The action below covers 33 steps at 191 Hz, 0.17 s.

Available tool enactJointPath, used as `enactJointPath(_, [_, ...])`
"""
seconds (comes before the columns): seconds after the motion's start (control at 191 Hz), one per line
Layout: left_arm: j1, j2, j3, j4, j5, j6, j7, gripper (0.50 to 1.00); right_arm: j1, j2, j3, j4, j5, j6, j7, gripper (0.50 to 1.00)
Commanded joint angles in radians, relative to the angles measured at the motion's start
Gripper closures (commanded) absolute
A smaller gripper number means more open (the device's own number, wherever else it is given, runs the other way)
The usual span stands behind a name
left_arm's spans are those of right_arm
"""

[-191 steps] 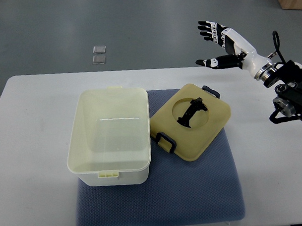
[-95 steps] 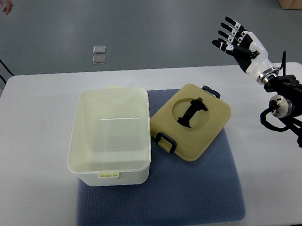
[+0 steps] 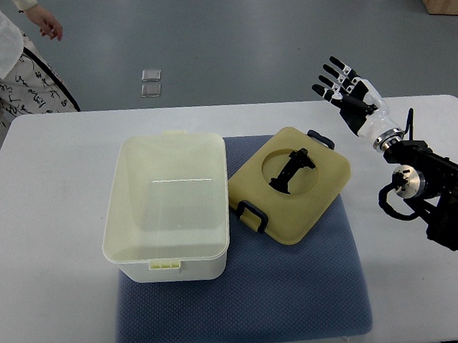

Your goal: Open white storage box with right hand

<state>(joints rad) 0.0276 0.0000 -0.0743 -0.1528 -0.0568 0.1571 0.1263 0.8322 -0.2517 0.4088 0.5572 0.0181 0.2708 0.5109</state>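
The white storage box (image 3: 168, 207) stands open on a blue-grey mat (image 3: 285, 294), its inside bare. Its cream lid (image 3: 290, 183) lies flat beside it on the mat, to the right, with a black handle (image 3: 288, 169) in a round recess and dark clips at its edges. My right hand (image 3: 343, 89) is raised above the table's far right part, fingers spread and holding nothing, well apart from the lid. The left arm does not show.
The white table (image 3: 54, 210) carries the mat and box. A person stands at the top left, with a hand (image 3: 45, 20) and patterned clothing by the table's left edge. Two small clear squares (image 3: 150, 83) lie on the grey floor beyond the table.
My right hand has turned from palm sideways to fingers pointing up and drawn down and toward the left. A person has come into view at the top left.
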Motion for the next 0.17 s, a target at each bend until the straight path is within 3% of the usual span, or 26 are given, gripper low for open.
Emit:
enactJointPath(0.0, [0.000, 0.000, 0.001, -0.001, 0.000, 0.001, 0.001, 0.500, -0.021, 0.005, 0.059, -0.002, 0.000, -0.001, 0.000, 0.570])
enactJointPath(0.168, [0.000, 0.000, 0.001, -0.005, 0.002, -0.001, 0.000, 0.500, -0.024, 0.005, 0.091, -0.002, 0.002, -0.002, 0.000, 0.570])
